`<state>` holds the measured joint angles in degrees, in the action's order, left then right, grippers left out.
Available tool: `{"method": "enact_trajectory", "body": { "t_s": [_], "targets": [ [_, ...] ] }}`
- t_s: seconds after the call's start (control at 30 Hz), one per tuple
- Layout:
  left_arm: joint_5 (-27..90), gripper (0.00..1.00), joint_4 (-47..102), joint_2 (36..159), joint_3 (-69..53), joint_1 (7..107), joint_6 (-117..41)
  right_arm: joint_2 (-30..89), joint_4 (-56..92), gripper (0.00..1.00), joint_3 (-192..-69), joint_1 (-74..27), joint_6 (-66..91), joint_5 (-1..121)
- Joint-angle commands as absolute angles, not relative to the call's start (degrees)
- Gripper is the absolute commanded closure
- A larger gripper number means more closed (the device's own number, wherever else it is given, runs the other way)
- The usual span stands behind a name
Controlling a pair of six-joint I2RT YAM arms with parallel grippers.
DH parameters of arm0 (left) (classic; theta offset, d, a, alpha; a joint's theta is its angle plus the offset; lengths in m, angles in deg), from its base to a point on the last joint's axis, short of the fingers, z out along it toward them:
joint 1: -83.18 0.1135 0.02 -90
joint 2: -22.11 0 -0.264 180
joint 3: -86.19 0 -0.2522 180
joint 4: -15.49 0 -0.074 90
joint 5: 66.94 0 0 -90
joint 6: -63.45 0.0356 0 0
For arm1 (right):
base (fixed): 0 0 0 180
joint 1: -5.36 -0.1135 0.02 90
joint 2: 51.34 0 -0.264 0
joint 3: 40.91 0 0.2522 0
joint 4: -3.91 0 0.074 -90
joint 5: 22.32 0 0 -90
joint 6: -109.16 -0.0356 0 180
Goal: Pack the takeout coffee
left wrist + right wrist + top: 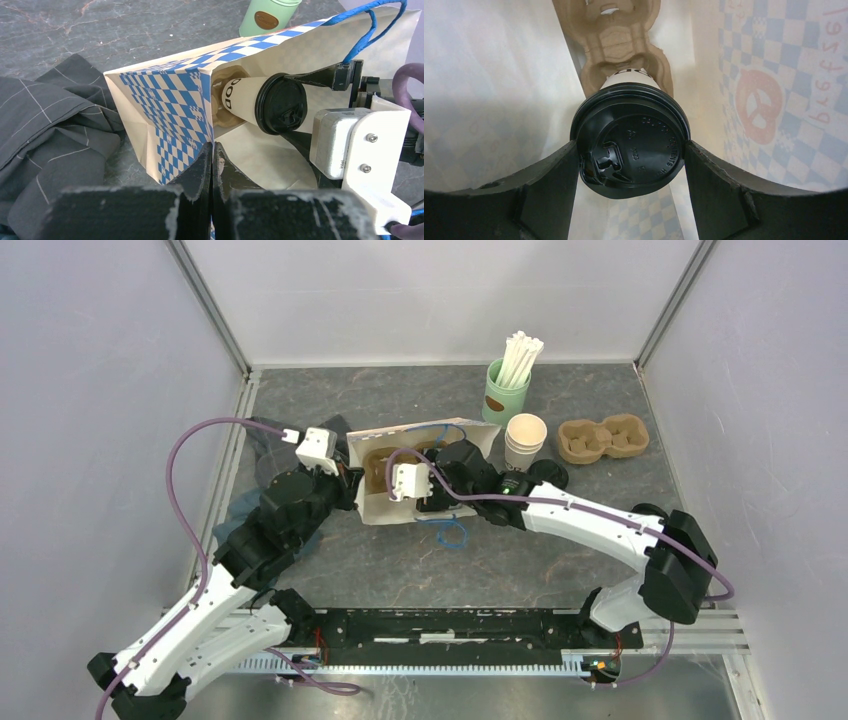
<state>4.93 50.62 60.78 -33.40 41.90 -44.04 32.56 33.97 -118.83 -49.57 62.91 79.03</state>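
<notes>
The right hand [630,150] grips the lidded cup [240,97] inside the bag [170,110], mid-frame in the top view, its base at the carrier [619,35]. The left hand [212,160] pinches the bag's rim. A missed socket could tip the cup; a slipped rim could collapse the mouth.

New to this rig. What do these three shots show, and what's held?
A white left arm and right arm are bolted at the near edge of a grey table. The top picture looks down; the other two come from wrist cameras. The left hand pinches the lip of a blue-checked white paper bag standing upright. The right hand holds a white paper cup with a black plastic lid inside it, base toward a brown pulp carrier. Nearby: a green cup of white straws, stacked paper cups, a dark cloth.
</notes>
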Motion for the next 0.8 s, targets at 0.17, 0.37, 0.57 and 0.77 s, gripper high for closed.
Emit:
{"method": "enact_trajectory", "body": {
  "t_s": [0.17,0.37,0.57,0.77],
  "targets": [
    [4.56,0.98,50.38,60.69,-32.98,41.67,-45.54,34.24,28.96,0.32,-122.60,-48.05,64.34,76.88],
    [4.77,0.98,51.32,60.59,-32.86,41.62,-45.86,35.53,28.64,0.33,-122.39,-47.25,64.09,74.86],
    [4.82,0.98,52.24,60.26,-32.94,41.70,-46.27,36.73,28.80,0.33,-121.99,-47.14,62.61,71.92],
    [4.94,0.98,52.37,60.38,-32.85,41.70,-47.11,37.68,25.48,0.33,-120.47,-47.11,61.72,72.79]
  ]
}}
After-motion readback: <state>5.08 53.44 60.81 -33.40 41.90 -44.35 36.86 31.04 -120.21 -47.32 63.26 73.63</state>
